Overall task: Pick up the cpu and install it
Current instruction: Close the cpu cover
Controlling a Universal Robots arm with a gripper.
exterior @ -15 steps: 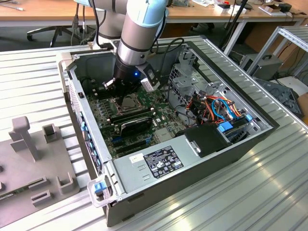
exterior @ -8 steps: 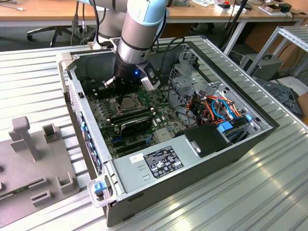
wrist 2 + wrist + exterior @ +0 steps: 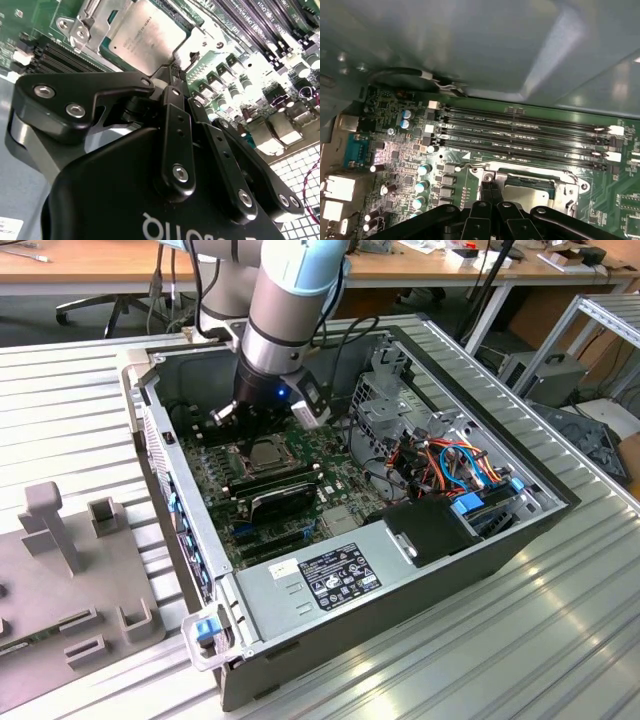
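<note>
The cpu [image 3: 266, 452] [image 3: 147, 35], a flat square chip with a dull silver top, lies in the motherboard socket with the shiny metal frame [image 3: 87, 22] [image 3: 570, 187] around its edges. My gripper [image 3: 262, 432] [image 3: 172, 70] [image 3: 490, 187] hangs low inside the open computer case, right over the socket. Its two black fingers are pressed together, shut with nothing between them. Their tips stand at the socket frame's edge beside the cpu; I cannot tell whether they touch it.
Long black memory slots [image 3: 520, 130] run beside the socket. The case wall [image 3: 470, 45] rises close behind the board. A drive cage [image 3: 390, 400], coloured cables [image 3: 450, 465] and the power supply [image 3: 330, 575] fill the case. A grey fixture [image 3: 60, 530] lies at the exterior view's left.
</note>
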